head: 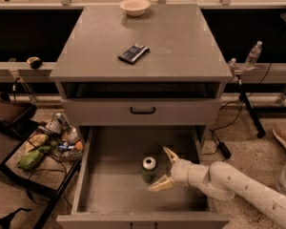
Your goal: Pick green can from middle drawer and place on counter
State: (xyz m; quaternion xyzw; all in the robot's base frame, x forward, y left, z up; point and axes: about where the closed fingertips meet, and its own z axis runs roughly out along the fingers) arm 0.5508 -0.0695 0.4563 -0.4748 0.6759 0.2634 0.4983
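The green can (148,169) stands upright on the grey floor of the open middle drawer (109,180), right of centre. My gripper (163,168) reaches in from the right on a pale arm, open, its two fingers spread just to the can's right, one finger (170,154) behind and one finger (158,184) in front. The fingers stand beside the can, not closed on it. The counter (181,42) is the broad grey top of the cabinet above.
A white bowl (134,6) and a dark flat packet (133,53) lie on the counter. A shallower drawer front with a black handle (142,110) sits above the open drawer. A cluttered side table (33,147) stands left; a clear bottle (253,54) stands right.
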